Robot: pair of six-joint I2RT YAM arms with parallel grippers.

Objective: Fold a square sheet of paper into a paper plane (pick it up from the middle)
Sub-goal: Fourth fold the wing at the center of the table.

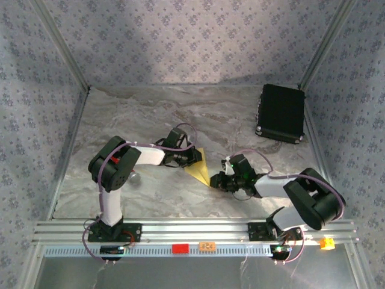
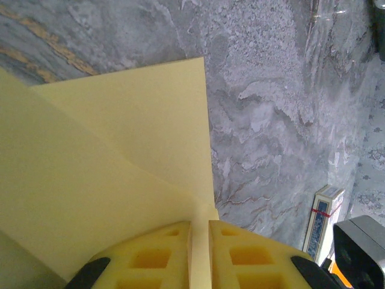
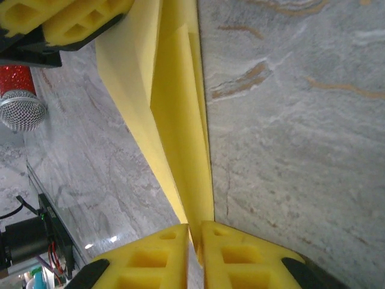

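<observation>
The square sheet of paper is yellow and folded into a long pointed shape with a centre crease, lying low over the marble table between both arms. My left gripper comes at its far wide end, and in the left wrist view that gripper is shut on the paper, whose edge runs between the yellow pads. My right gripper is at the near pointed end, not yet closed on it. In the right wrist view the right gripper has its jaws nearly together around the paper, whose folded layers rise toward the left gripper's pads.
A black rectangular case lies at the back right. A small printed card box stands on the table right of the left gripper. A red-handled tool with a silver mesh head lies beside the paper. Enclosure walls ring the table.
</observation>
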